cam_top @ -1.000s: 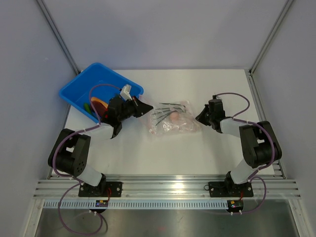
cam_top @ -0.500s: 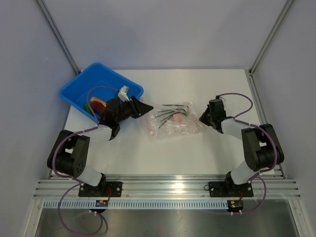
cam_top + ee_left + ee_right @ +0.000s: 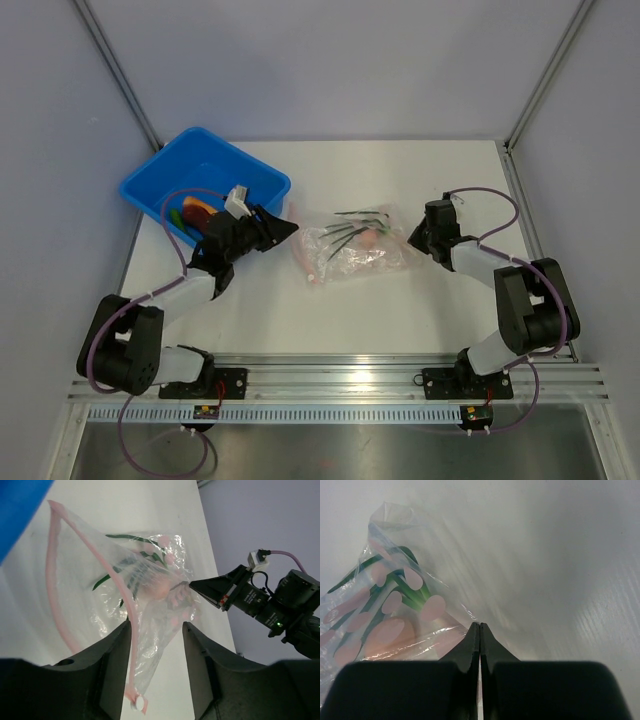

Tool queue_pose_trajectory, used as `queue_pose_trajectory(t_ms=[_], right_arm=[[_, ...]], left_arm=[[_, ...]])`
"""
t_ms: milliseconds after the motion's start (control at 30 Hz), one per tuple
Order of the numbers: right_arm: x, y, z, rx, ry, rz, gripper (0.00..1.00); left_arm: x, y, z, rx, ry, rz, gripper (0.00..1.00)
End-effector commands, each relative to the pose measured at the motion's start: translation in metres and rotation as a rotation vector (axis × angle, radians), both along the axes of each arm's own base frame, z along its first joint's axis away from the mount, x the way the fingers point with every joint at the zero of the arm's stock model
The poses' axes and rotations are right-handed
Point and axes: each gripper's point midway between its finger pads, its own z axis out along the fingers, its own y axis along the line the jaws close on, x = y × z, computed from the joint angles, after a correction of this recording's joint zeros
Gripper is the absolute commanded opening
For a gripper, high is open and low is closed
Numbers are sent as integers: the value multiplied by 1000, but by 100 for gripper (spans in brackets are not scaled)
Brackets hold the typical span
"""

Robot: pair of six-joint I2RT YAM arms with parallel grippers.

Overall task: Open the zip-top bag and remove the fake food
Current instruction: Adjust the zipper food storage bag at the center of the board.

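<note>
Zip-top bag [image 3: 350, 252]: lies crumpled mid-bench, between the two claws, mouth open toward the left.
Zip strip [image 3: 50, 575]: pink, runs between the left fingers.
Fake food [image 3: 368, 237]: pinkish ball inside the bag; orange and green pieces in the blue bin.
Left claw [image 3: 288, 228]: released, jaws apart at the bag's left edge.
Right claw [image 3: 412, 240]: clenched on the bag's right corner.
Blue bin [image 3: 215, 160]: far left of the bench [image 3: 400, 310], close to the bag.
</note>
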Motion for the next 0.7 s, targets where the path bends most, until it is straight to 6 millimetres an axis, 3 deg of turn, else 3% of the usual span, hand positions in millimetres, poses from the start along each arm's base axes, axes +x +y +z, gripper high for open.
queue_pose_trajectory(t_ms=[0,133,300,667], right_arm=[[7,-8,17,-18,-44,-52,0],[7,-12,17,-26,-45,-68,0],[6,-18,17,-42,-40,-87,0],[5,-19,20,-45,-45,-87,0]], left_arm=[[3,21,9,57,-46,105,44],[0,28,-5,109,-9,130,31],[1,22,-20,118,40,107,18],[14,-8,-45,150,106,39,15]])
